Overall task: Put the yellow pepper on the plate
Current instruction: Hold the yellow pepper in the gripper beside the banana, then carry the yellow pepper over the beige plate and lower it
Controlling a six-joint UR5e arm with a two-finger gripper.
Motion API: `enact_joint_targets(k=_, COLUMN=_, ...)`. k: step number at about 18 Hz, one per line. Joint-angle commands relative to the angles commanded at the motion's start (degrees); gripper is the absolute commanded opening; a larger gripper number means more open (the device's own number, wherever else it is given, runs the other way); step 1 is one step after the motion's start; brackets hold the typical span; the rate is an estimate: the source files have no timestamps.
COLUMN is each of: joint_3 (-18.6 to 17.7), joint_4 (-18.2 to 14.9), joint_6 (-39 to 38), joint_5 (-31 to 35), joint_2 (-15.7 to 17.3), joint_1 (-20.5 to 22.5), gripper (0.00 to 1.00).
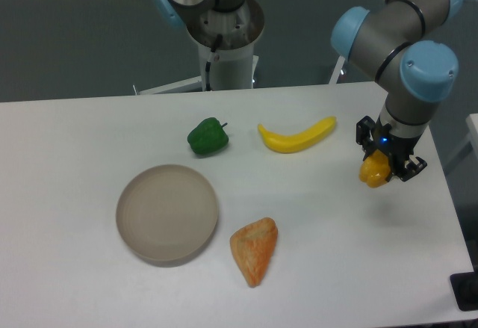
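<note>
**Yellow pepper held in gripper at right of table; plate bare at left**

The white table point(67, 141) fills most of the view, its far edge running across the upper part of the frame. The UR5e arm point(407, 36) reaches in from the upper right, grey links with blue joint caps, and points its wrist down over the table's right side.

The plate point(167, 214) sits on the left-centre of the table, a round beige-grey dish with a low rim, nothing in it. Just to its right, close to the rim but apart from it, lies an orange-tan wedge point(255, 249), its point towards the near edge. A banana point(296, 136) lies towards the far side, right of centre, curved ends up. A green pepper point(207, 137) rests left of the banana, well apart from it and beyond the plate.

The gripper point(379, 169) hangs at the right, fingers closed on the yellow pepper point(374, 171), which shows between the black fingers. The pepper is held well clear of the tabletop. It is well apart from the plate, with the wedge between
</note>
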Motion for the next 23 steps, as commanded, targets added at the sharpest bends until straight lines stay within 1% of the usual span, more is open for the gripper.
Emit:
enact_joint_targets(k=9, joint_3=0.1, joint_4=-0.2, joint_6=-0.8, joint_5=-0.3, joint_2=0.0, joint_1=-0.6, gripper=0.19)
enact_joint_targets(k=13, joint_3=-0.4, joint_4=-0.5, joint_6=-4.5, joint_5=-0.1, joint_2=1.3, joint_1=-3.2, gripper=0.19)
enact_joint_targets(k=17, joint_3=-1.2, joint_4=-1.1, joint_6=-10.4, joint_5=-0.3, joint_2=3.7, joint_1=-8.4, gripper=0.18)
enact_joint_targets(k=19, joint_3=-3.0, joint_4=-1.9, joint_6=-12.9, joint_5=-1.1, joint_2=5.9, joint_1=-11.4, gripper=0.18)
enact_joint_targets(k=20, joint_3=-4.7, joint_4=-1.9, joint_6=-15.3, joint_5=-1.2, joint_2=7.1, joint_1=-14.2, gripper=0.18)
enact_joint_targets(k=23, joint_3=-6.4, joint_4=-1.8, joint_6=-20.4, joint_5=-1.2, joint_2=7.9, joint_1=-19.7, gripper=0.18)
